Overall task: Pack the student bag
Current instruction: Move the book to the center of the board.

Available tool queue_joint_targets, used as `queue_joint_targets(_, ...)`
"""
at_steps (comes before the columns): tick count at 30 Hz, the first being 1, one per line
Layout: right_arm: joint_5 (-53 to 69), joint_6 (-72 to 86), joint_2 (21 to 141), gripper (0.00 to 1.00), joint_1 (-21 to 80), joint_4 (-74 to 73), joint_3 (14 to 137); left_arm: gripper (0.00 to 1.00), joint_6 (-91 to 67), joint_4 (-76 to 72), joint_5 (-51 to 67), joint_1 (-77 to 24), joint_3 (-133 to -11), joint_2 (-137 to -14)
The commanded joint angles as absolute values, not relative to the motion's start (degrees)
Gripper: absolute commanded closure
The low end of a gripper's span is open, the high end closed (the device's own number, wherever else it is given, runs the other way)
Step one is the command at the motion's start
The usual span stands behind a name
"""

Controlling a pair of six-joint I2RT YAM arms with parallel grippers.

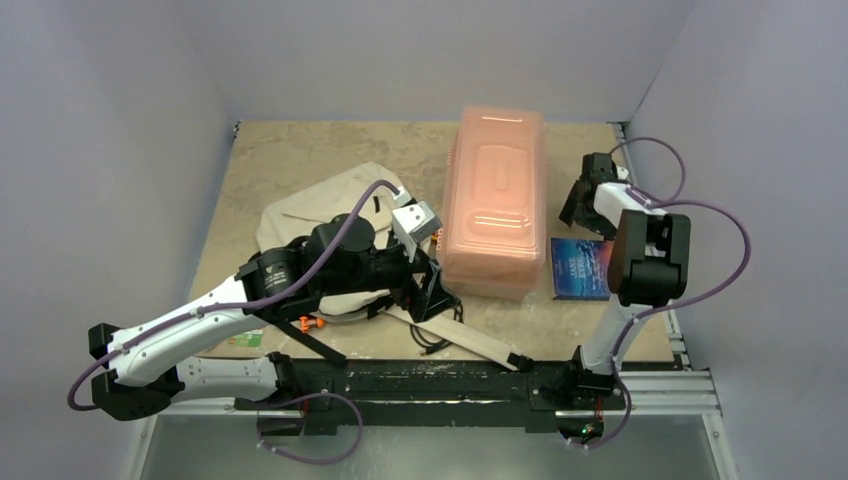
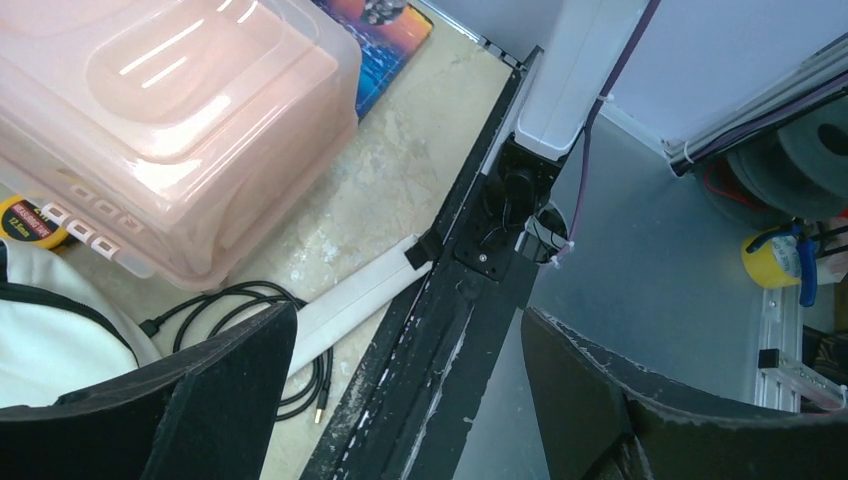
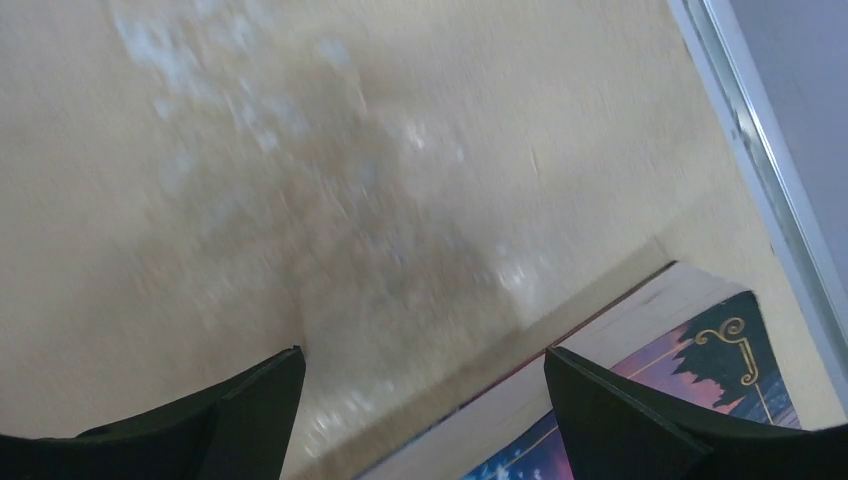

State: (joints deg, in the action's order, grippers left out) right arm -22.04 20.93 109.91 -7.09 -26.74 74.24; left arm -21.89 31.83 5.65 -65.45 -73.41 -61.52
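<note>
The student bag (image 1: 300, 205) is a cream fabric backpack lying at the left of the table, partly hidden under my left arm. In the left wrist view its cream cloth (image 2: 45, 335) shows at the lower left. One cream strap (image 1: 470, 342) trails toward the front rail. My left gripper (image 1: 430, 293) hovers open past the bag's right side, over the strap (image 2: 350, 300) and the table's front edge, with nothing between its fingers (image 2: 225, 400). My right gripper (image 1: 583, 205) stands open just beyond the far edge of a blue book (image 1: 580, 268). The book's page edge (image 3: 640, 330) lies below its right finger.
A translucent pink plastic box (image 1: 497, 200) stands in the middle between the bag and the book. A black cable (image 2: 240, 300) coils by the strap. A yellow tape measure (image 2: 25, 222) sits against the box. Small orange (image 1: 310, 322) and green (image 1: 245, 340) items lie near the front left.
</note>
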Motion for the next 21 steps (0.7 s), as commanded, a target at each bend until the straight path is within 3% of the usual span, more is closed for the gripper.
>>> queue_joint_targets(1,-21.8,21.6,101.8,0.07,-4.9,-29.4,64.4,0.18,-22.6,28.6,7.4,-66.0,-72.9,-59.7)
queue_joint_targets(12,5.6,25.2,84.4,0.06,-8.3,-31.1,54.0,0.18,-23.5,28.4,8.8,-66.9,-72.3,-60.2)
queue_joint_targets(17,6.2,25.2,80.6,0.06,-20.9,-30.8,52.2,0.18,-23.0,26.2,5.6,-70.0,-69.5,-60.6)
queue_joint_targets(20,-1.0,25.2,78.3,0.06,-26.0,-30.3,52.0,0.18,-22.9,22.0,2.2,-74.2,-67.2,-62.4)
queue_joint_targets(21,-3.0,32.3,78.1,0.02,-26.3,-29.4,52.2,0.18,-22.9,20.8,0.5,-75.8,-66.8,-63.1)
